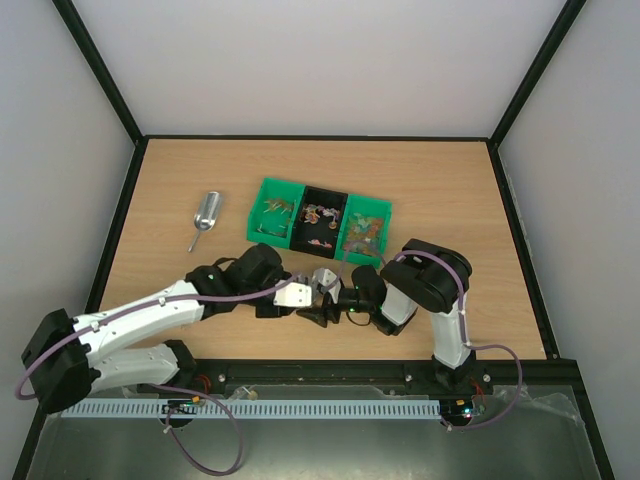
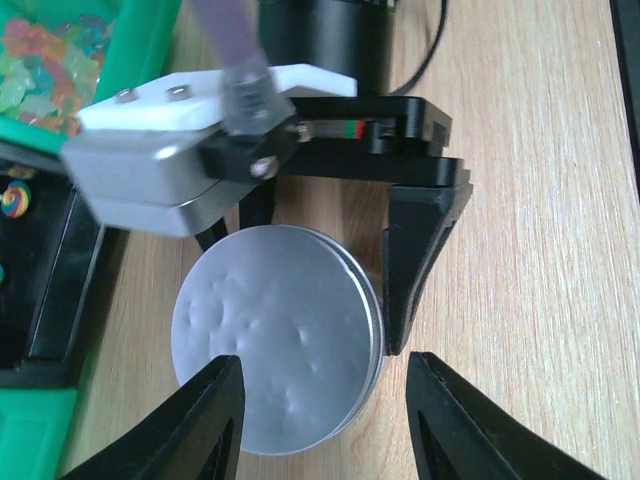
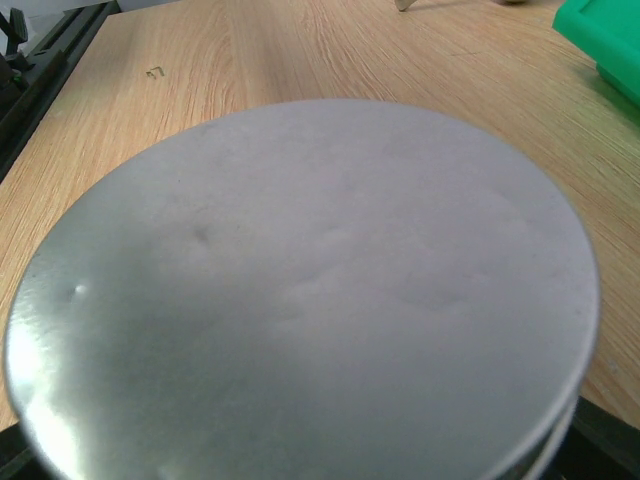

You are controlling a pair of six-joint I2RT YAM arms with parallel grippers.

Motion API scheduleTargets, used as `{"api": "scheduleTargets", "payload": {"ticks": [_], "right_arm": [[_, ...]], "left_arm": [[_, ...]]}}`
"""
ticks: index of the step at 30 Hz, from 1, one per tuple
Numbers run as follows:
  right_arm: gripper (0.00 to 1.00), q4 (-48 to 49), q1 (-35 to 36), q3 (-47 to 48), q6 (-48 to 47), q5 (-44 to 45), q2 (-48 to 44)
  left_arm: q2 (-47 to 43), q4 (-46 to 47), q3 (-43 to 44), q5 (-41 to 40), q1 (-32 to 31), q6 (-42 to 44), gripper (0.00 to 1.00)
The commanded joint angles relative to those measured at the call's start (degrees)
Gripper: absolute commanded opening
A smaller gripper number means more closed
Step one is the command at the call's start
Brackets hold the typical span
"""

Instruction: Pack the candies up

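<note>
Lid [image 2: 275, 340] beside bins [image 2: 148, 40] of candies [image 2: 45, 60]

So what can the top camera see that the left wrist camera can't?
Only the top camera: the metal scoop, plus the whole left arm and right arm. Only the left wrist camera: little dents on the silver lid, with the right gripper straddling it. Both: the lid, the candies in their bins, and the wooden table.

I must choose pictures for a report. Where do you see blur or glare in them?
Top external: even light, soft shadows. Left wrist: the purple cable near the lens is blurred; the lid is sharp with a dull sheen. Right wrist: bright glare on the lid's lower left edge.
</note>
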Motion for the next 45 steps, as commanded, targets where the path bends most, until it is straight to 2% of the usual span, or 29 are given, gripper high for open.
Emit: {"api": "scheduleTargets", "payload": {"ticks": [1, 13, 19, 27, 36, 45], "right_arm": [[0.53, -1.24, 0.51, -0.17, 0.58, -0.49, 1.68], [0.53, 0.30, 0.46, -0.96, 0.22, -0.70, 1.70], [0.53, -0.01, 0.53, -2.58, -3.25, -1.34, -0.14], [0.50, 0.48, 0.50, -2.81, -3.64, -2.96, 0.51], [0.47, 0.69, 0.47, -2.90, -3.82, -4.09, 0.95], [0.45, 0.54, 0.57, -2.56, -3.58, -2.94, 1.30]], "left_arm": [[1.42, 1.38, -0.33, -5.01, -3.92, 2.35, 0.45], [8.05, 6.23, -1.42, -9.33, -7.86, 0.26, 0.40], [8.39, 7.69, -2.37, -12.04, -7.82, -0.26, 0.33], [6.57, 7.73, -5.88, -13.92, -5.59, 0.05, 0.25], [4.51, 7.86, -8.14, -16.60, -2.22, 1.95, 0.22], [3.72, 7.39, -9.17, -16.98, 4.17, 4.65, 0.21]]}}
